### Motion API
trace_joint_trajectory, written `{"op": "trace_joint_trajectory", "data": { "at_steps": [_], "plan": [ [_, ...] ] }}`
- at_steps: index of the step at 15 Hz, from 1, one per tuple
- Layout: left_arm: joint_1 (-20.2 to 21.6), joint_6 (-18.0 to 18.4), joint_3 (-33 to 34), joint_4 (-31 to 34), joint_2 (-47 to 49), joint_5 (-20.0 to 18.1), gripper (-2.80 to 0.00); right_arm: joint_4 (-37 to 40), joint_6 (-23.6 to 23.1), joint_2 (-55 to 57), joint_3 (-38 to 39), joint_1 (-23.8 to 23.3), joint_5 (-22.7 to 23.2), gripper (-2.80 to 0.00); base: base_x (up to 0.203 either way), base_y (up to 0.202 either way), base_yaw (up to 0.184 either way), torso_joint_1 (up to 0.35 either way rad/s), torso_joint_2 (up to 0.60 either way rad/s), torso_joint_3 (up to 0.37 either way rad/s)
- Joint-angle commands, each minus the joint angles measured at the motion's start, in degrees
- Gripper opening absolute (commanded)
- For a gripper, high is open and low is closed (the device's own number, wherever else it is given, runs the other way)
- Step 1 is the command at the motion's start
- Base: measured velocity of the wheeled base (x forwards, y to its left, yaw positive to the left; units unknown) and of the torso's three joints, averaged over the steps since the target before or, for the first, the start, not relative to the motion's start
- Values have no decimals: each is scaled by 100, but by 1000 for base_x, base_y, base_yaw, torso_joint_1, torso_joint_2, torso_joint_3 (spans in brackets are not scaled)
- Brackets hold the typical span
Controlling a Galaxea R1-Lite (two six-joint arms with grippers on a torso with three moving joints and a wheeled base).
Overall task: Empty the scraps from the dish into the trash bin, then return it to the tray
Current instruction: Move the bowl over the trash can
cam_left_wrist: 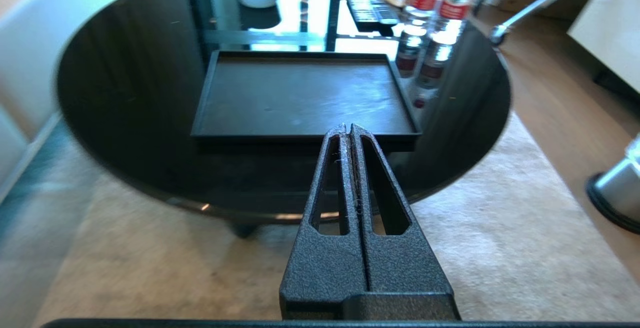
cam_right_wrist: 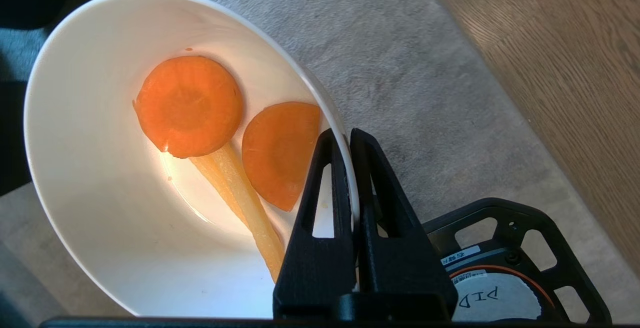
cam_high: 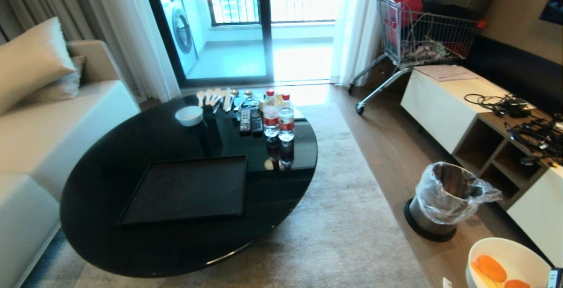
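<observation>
my right gripper (cam_right_wrist: 345, 140) is clamped on the rim of the dish (cam_high: 510, 261), lower right, scraps (cam_right_wrist: 189, 105) inside, near the trash bin (cam_high: 444, 200). my left gripper (cam_left_wrist: 348, 130) is pressed together before the tray (cam_high: 189, 189).

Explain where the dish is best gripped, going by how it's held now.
By the rim, one finger inside the wall and one outside, as the right gripper has it now. The dish is deep and too wide for the jaws to span, while its thin upright wall fits between them. Coming over the rim from the side away from the scraps keeps the fingers off the food.
</observation>
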Motion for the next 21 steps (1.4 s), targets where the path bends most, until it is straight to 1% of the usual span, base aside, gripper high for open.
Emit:
{"op": "trace_joint_trajectory", "data": {
  "at_steps": [1,4,9,17,19,21],
  "plan": [
    [0,-5,0,-4,-2,5,-280,12,30,-18,2,1,-9,-280,0,10,-168,0,2,5],
    [0,-5,0,-4,-2,5,-280,12,58,-29,27,1,-29,-280,0,10,-166,2,0,5],
    [0,-5,0,-4,-2,5,-280,205,258,-90,2,1,-45,-280,0,11,-165,4,3,2],
    [0,-5,0,-4,-2,5,-280,231,267,-186,37,-16,-62,-280,0,11,-165,2,2,2],
    [0,-5,0,-4,-2,5,-280,330,267,-187,48,-16,-62,-280,0,7,-115,-1,2,2],
    [0,-5,0,-4,-2,5,-280,363,267,-196,57,-22,-53,-280,0,0,0,0,0,0]
  ]
}}
